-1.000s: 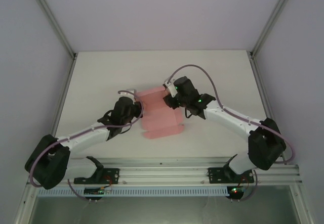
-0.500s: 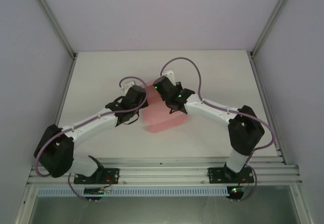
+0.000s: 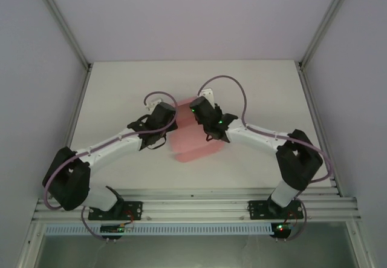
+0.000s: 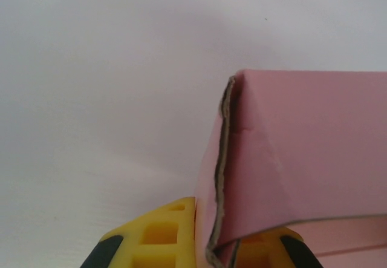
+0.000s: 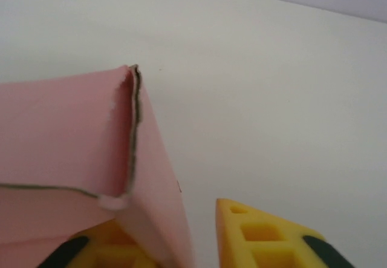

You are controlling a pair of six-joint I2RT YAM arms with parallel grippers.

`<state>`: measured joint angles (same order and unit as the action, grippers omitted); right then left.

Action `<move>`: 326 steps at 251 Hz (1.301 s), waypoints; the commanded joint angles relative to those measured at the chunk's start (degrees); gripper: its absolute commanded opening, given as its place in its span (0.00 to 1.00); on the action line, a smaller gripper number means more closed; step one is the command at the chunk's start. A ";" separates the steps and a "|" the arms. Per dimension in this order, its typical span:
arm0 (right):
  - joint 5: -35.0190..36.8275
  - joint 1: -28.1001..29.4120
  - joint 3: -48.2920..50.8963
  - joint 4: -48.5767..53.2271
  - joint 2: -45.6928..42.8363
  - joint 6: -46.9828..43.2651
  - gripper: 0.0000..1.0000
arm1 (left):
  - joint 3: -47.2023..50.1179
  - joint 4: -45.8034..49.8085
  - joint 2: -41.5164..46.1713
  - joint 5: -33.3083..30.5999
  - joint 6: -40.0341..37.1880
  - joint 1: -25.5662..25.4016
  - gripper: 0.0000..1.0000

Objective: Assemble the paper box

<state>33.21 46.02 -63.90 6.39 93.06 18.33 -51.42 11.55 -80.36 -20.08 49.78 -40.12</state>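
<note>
Two white-and-black robot arms meet over a partly folded, salmon-pink, thin-card paper box (image 3: pixel 196 146) lying near the middle of a flat white table (image 3: pixel 121 92), a little toward the near side. The arms reach in from a ribbed aluminium rail (image 3: pixel 193 204) along the table's near edge, the left arm from the left and the right arm from the right, and their wrists come together at the far end of the card.

In the left wrist view, the left gripper (image 4: pixel 208 247) is clamped on the card. Its blocky yellow fingers (image 4: pixel 160 238) press a raw, frayed edge between them, and a pink panel rises from the grip and folds away to the right.

In the right wrist view, the right gripper (image 5: pixel 175 235) stands partly apart. A folded pink panel with a rough grey edge leans against its left finger, and bare table shows between that panel and the yellow right finger (image 5: pixel 266 232), so the jaws are not pinching the card.
</note>
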 commanded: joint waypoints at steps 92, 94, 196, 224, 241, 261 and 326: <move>-45.79 -8.96 11.51 -6.23 -19.16 -7.59 1.00 | -1.12 -4.73 0.64 5.34 -22.39 5.30 0.00; -45.78 -9.20 11.40 -6.00 -19.23 -7.43 0.99 | -1.35 -4.70 0.64 6.09 -23.53 5.35 0.00; -45.68 -21.67 14.31 8.26 -29.07 2.77 0.99 | -16.47 24.19 -1.65 25.51 -72.10 7.38 0.00; -44.61 -24.43 15.73 11.91 -30.85 3.28 1.00 | -18.69 30.91 -2.83 20.54 -81.77 5.27 0.00; -44.35 -25.99 16.38 13.91 -31.54 3.30 0.99 | -21.61 34.61 -4.83 15.16 -84.26 3.34 0.00; -44.24 -27.51 17.37 16.06 -32.09 3.29 0.99 | -25.20 37.26 -7.81 8.95 -86.92 0.64 0.00; -45.16 -30.92 20.23 18.33 -33.78 4.13 1.00 | -37.84 42.15 -26.61 -6.85 -93.70 -5.73 0.00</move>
<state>-11.27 16.12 -45.04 22.28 61.32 21.32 -83.22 47.46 -98.56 -17.10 -38.39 -44.21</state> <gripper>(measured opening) 0.994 0.061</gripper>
